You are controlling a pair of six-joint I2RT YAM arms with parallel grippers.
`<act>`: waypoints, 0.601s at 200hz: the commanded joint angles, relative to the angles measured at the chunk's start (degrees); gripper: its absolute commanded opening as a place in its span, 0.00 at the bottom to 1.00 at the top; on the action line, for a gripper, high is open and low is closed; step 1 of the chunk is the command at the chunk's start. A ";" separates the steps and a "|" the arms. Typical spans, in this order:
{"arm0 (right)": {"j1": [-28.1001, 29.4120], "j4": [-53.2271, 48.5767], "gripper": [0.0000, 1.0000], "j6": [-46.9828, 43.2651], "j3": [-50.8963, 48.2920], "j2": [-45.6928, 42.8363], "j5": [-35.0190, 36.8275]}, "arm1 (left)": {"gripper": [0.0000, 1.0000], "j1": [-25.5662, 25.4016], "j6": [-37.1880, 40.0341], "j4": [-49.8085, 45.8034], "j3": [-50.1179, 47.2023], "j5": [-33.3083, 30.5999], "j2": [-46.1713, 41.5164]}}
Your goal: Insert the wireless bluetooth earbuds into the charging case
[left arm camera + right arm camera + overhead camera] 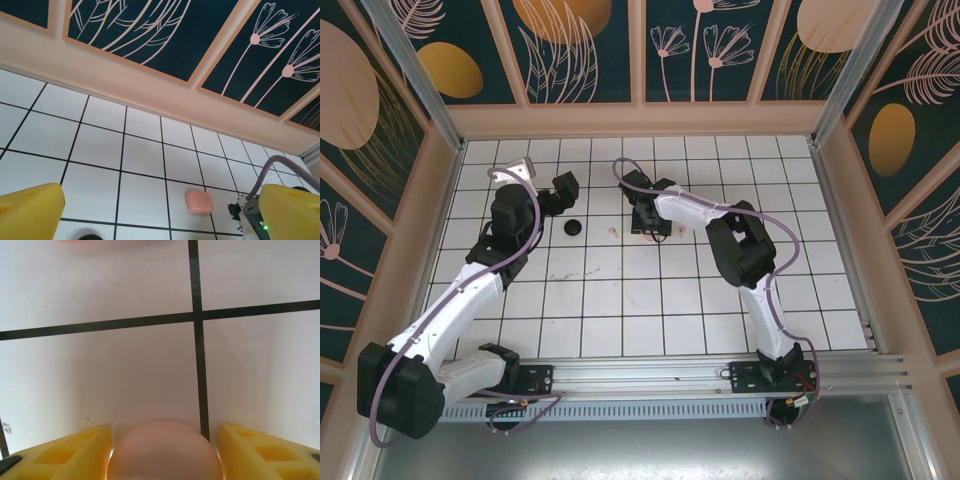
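**Entry: pale pink charging case, bracketed by the right arm's fingers**

Location. The pale pink charging case, rounded with no seam visible, sat on the white tiled table directly under the right gripper.

Hold. The right arm's yellow fingers stood part-way apart, close on either side of the case. Whether they pressed it or merely flanked it could not be told. The placement was judged a bid to steady or lift the case for loading.

Left gripper. It hung above the tiles at full spread, holding nothing and facing the coral charging case. That case lay shut on a tile near the right gripper. This was judged a waiting post that left the working space to the right arm.

Black round item. Probably a third case, it lay between the two grippers, nearer the left.

Room. Open tiles lay on the near side, and the wooden rear rail was well apart. The three items sat near together in a row, so crowding between the arms seemed a likelier hazard than any edge.
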 commanded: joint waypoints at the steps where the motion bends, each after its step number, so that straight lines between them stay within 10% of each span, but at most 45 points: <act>1: 0.68 -2.62 0.53 1.46 -1.14 1.31 -1.38 | 0.99 0.10 -1.28 3.05 -0.90 1.30 1.09; 120: -1.65 5.97 0.41 5.26 -8.78 -13.99 -6.34 | 0.94 0.10 -7.98 31.13 -16.92 21.34 7.55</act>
